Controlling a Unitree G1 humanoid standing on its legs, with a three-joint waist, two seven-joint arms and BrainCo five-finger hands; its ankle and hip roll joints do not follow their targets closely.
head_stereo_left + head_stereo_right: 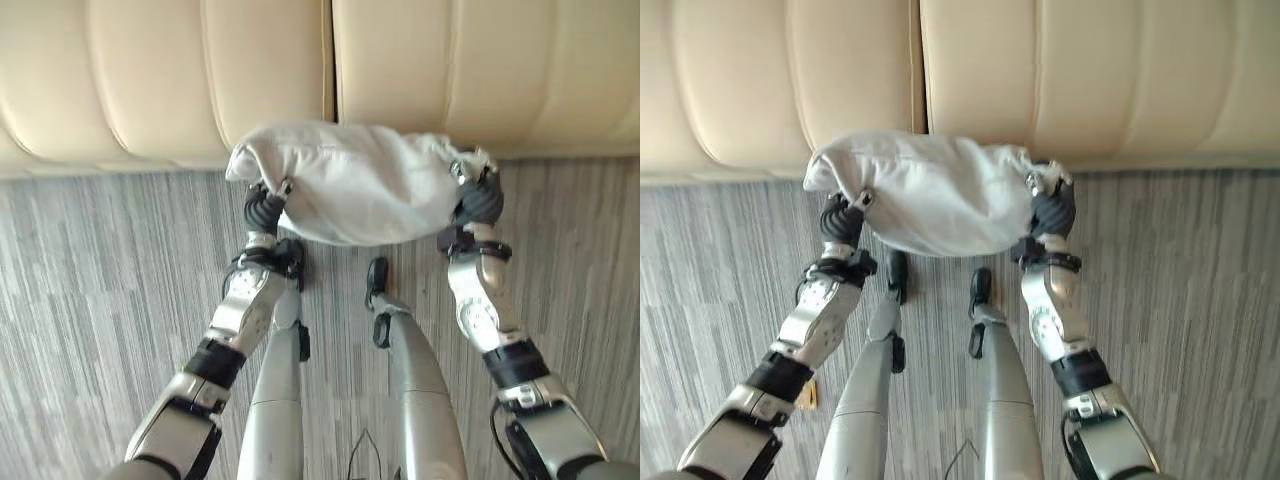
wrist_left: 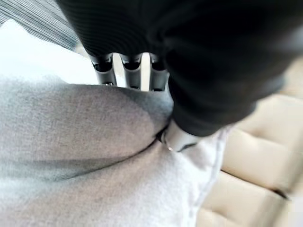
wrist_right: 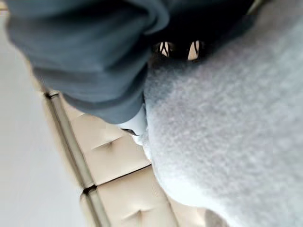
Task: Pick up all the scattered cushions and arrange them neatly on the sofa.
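Observation:
A soft white cushion (image 1: 365,185) hangs between my two hands, higher than the seat and over the front edge of the cream sofa (image 1: 150,80). My left hand (image 1: 265,208) grips its left end. In the left wrist view the thumb (image 2: 180,138) presses into the cloth (image 2: 94,156) while the fingers (image 2: 132,71) run behind it. My right hand (image 1: 480,200) grips the right end. In the right wrist view the thumb (image 3: 135,124) digs into the cushion (image 3: 227,118). The cushion sags a little in the middle.
The sofa's two cream seat pads meet at a seam (image 1: 330,60) straight behind the cushion. Grey striped carpet (image 1: 90,300) covers the floor in front of the sofa on both sides of my arms.

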